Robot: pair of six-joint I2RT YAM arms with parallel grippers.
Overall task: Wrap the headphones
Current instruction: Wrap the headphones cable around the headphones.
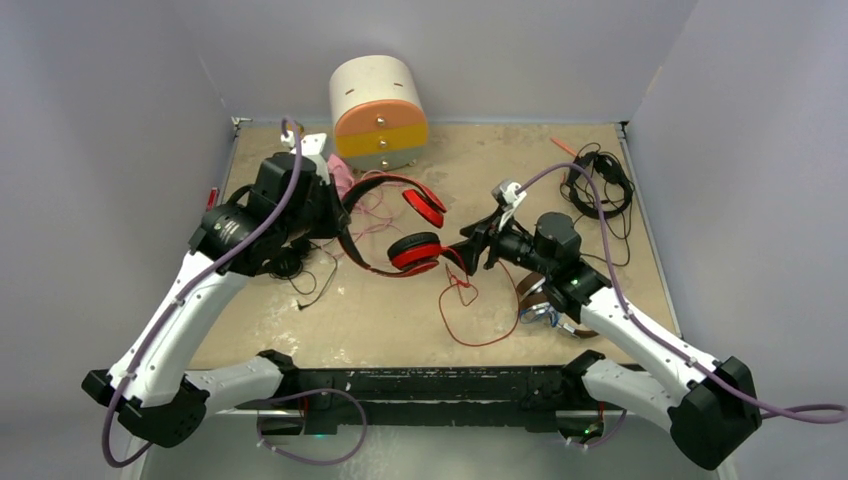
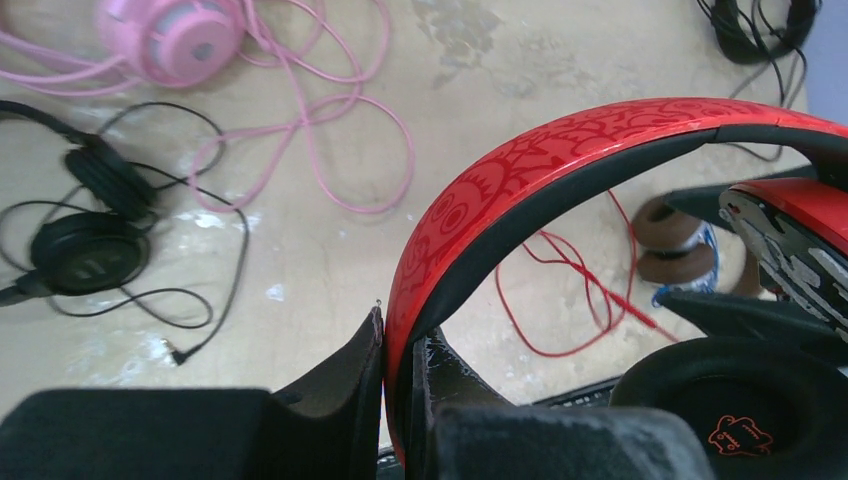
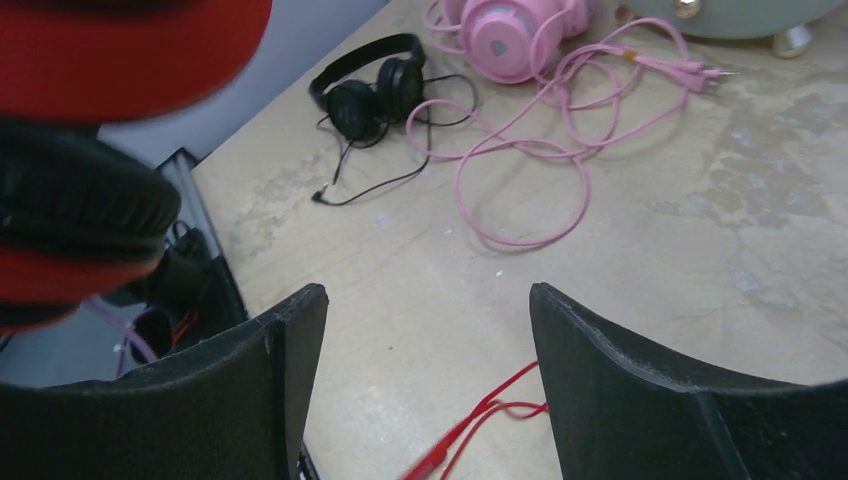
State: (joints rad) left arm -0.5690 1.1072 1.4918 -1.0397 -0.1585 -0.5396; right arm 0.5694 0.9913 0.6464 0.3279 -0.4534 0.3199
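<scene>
**Red pair pinched in one claw, other claw gaping**

Left claw point(image 2: 400, 345): jaws together on the band of the red headphones point(image 2: 520, 170), band edge-on btwn the two dark fingers. Band raised above the desk point(image 1: 400, 330). Glossy red plastic w/ cartoon face print outside and black lining inside. Padded black ear cushion w/ a small orange logo at lower right.

Right claw point(image 3: 428, 330): jaws well apart, nothing btwn them but bare desk and a bit of thin red cable point(image 3: 480, 420). Red ear cup looming at upper left of that wrist view, close by. Touching or not, can't tell.

Desk surface: tan, mottled, scuffed w/ pale patches.

Best in wrist views:
- pink headphones point(image 3: 510, 35), round cup, cable in loose loops
- black headphones point(image 3: 375, 95), slim band, thin cable, bare plug on the desk
- both mostly hidden behind the left arm from above

Top + left wrist:
- second black headphones point(image 1: 600, 185) at far right, cable in a tangle
- brown headphones point(image 1: 535, 300) under the right arm, brown cushions stacked

Top + right wrist: rounded white-orange-yellow drawer box point(image 1: 378, 100) at the back.
</scene>
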